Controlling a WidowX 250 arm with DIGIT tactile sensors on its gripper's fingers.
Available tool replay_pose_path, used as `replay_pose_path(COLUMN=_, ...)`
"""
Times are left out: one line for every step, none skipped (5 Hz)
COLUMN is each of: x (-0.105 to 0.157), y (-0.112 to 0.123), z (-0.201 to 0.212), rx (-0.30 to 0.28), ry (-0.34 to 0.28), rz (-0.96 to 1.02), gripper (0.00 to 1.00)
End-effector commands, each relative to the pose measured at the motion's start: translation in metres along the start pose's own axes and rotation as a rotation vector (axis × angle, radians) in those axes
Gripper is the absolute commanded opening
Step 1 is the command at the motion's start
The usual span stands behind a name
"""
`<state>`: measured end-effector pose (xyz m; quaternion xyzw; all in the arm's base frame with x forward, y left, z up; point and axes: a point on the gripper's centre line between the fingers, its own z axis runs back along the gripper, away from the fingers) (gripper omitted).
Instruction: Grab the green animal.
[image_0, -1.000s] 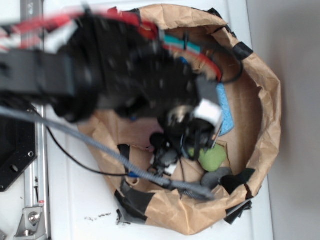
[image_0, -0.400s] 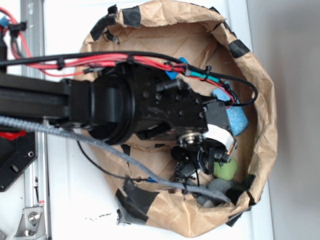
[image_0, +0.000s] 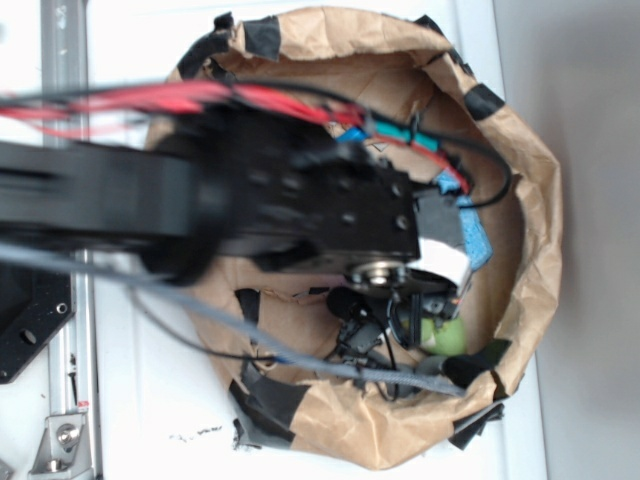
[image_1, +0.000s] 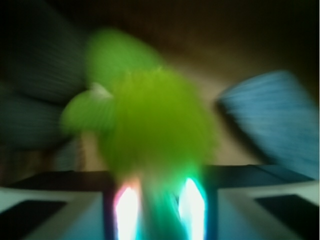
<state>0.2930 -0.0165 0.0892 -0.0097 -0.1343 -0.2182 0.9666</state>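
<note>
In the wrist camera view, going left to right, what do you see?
Dark blurred shape → green animal, filling the centre just above the gripper → blue sponge at the right. All heavily motion-blurred.

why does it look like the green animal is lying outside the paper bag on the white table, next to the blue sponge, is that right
Not quite. The green animal lies inside the brown paper bag, not out on the white table. The exterior view shows it on the bag's floor under the arm, with the blue sponge close by, also inside.
</note>
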Motion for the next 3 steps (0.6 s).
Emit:
replay_pose_path(x=-0.013, y=0.018, z=0.120, rx=0.013, ry=0.139, rz=0.287, gripper=0.00)
replay_pose_path(x=-0.035, y=0.024, z=0.126, rx=-0.168, ry=0.101, rz=0.584, gripper=0.00)
replay_pose_path(x=-0.040, y=0.028, z=0.122, rx=-0.180, ry=0.172, rz=0.762, gripper=0.00)
